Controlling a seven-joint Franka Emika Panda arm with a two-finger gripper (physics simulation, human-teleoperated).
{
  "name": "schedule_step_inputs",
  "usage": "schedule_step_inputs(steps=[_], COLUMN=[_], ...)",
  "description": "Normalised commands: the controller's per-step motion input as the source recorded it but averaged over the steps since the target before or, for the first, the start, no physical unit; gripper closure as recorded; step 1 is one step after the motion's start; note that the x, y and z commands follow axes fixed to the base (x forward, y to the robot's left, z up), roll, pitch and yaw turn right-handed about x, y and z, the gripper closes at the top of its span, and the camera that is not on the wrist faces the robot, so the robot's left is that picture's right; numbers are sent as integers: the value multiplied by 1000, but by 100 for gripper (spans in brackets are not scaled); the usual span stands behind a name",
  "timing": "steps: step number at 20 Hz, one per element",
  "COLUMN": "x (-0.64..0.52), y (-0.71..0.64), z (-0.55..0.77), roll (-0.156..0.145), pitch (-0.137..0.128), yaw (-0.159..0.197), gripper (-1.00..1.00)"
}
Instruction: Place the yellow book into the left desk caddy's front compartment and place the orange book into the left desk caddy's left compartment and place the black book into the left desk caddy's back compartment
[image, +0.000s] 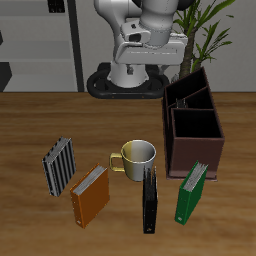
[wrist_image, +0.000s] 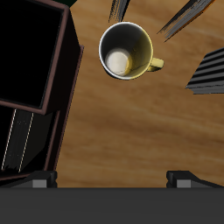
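Black book (image: 150, 199) lies untouched; tool (wrist_image: 112, 179) seemingly spread wide, holding nothing.

mug (image: 137, 156) amid books, caddy (image: 192, 128) top open

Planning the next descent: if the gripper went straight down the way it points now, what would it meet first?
Probably bare table between the mug and the caddy; the gripper seems aimed at wood, though depth is unclear.

Wood-grain table (image: 40, 120), glossy mug (image: 137, 156)
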Motion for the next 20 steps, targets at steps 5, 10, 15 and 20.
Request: schedule_step_inputs(steps=[5,10,15,20], x=[97,188,67,101], y=[-333,-329,-457,-510], z=[174,71,55,115], roll=[50,199,-23,-54], pitch=[-16,52,-28,-51], yaw=[25,105,-22,1], gripper=[-100,-100,-100,-100])
